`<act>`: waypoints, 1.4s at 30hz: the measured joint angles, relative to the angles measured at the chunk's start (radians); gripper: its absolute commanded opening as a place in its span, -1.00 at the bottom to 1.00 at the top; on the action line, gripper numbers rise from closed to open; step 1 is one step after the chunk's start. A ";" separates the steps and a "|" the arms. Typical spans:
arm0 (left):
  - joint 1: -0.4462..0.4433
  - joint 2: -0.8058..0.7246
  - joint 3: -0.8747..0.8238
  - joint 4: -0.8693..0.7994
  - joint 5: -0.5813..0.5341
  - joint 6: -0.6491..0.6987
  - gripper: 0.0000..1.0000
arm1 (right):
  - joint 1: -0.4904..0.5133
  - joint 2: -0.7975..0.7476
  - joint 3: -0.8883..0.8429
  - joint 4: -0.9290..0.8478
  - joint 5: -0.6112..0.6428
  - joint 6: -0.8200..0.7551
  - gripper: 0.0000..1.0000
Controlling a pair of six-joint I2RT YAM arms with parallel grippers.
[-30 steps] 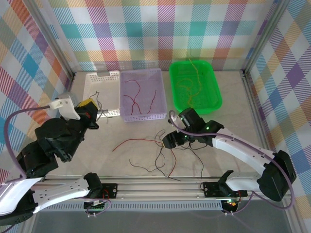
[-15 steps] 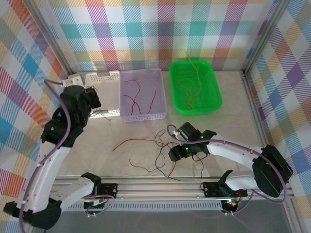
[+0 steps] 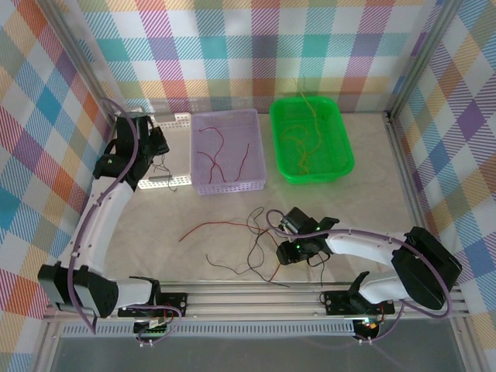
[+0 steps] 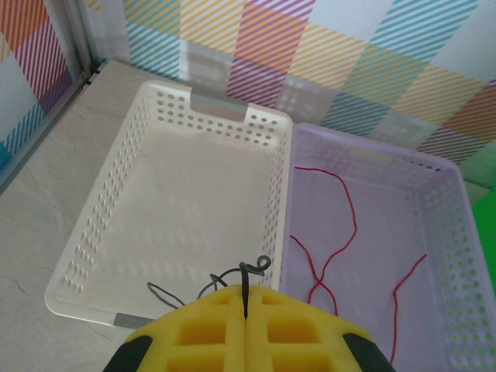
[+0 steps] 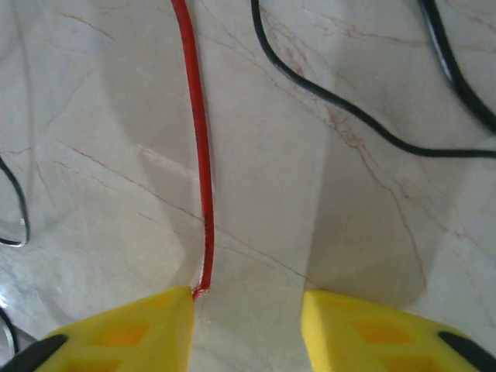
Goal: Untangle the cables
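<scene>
Sorting wires: left pincer grips a black strand at the white basket, right pincer open over the table

The left gripper (image 4: 246,293) is clamped on a thin black cable (image 4: 249,270). Its yellow fingers are pressed together, and the strand curls up from the seam between them. It hangs over the near rim of the white basket (image 4: 221,108), at the far left of the table (image 3: 380,209). A loop of black wire lies on that basket's floor by the near wall.

Right beside it stands the lilac basket (image 4: 457,201), with red cables (image 4: 346,209) lying on its floor. Farther right, apart from the lilac one, is the green tray (image 3: 345,167). It holds orange-yellow cables (image 3: 302,143), one of which rises past the far rim.

The right gripper (image 5: 248,298) is low over the table with its jaws apart and bare marble between them. The end of a red strand (image 5: 200,155) touches the inner edge of the finger on the left of the wrist view; it is not pinched. Black strands (image 5: 333,108) cross the surface just beyond the fingertips.

From above, the right gripper (image 3: 291,252) sits within the loose tangle (image 3: 256,232) near the table's front middle. A long red wire (image 3: 213,226) stretches off to the left, and black wires lie on either side. The right arm's lilac cord (image 3: 271,218) arcs over the tangle just behind the gripper.
</scene>
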 measured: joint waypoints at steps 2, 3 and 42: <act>0.019 0.040 0.017 0.002 0.000 0.000 -1.00 | 0.000 0.005 0.002 -0.006 0.021 0.006 -0.62; 0.029 0.062 0.027 0.007 0.000 0.000 -1.00 | 0.000 0.006 0.002 -0.012 0.032 0.008 -0.76; 0.094 0.792 0.409 0.010 -0.121 0.064 -1.00 | 0.040 -0.182 -0.067 0.094 -0.054 0.057 0.07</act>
